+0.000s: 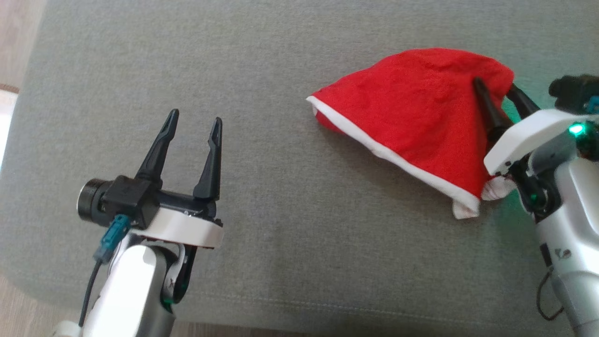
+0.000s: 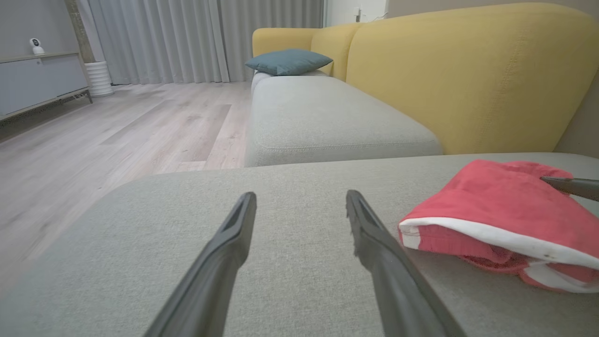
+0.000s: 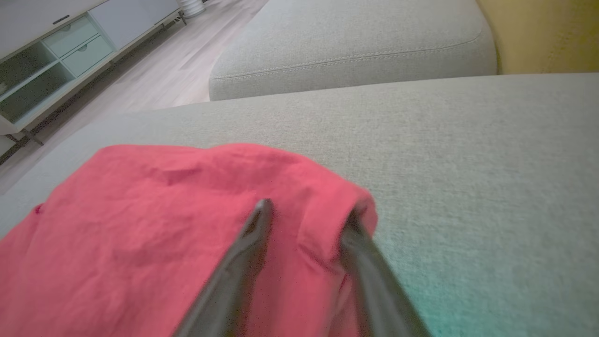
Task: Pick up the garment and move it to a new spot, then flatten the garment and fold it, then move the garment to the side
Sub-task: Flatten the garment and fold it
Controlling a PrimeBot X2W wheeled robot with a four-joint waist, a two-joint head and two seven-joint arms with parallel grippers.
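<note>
Here, closest in, the left end effector [image 1: 195,117] hangs wide open over the gray cushion [image 1: 281,210]. The red garment [image 1: 412,107] with white trim lies in a heap on the same cushion, well apart, off to its right. The right end effector [image 1: 494,83] touches the garment's right end, fingers part way open with a red fold between them. Farther back sit another gray seat [image 2: 323,117], a blue pillow [image 2: 288,61] and a yellow sofa back [image 2: 468,70].

The garment [image 1: 412,107], red cloth with a white band along its hem, lies loosely folded and rumpled on the right part of the grey cushion [image 1: 281,210], hem edge toward the front, its far right corner bunched into a raised hump.
</note>
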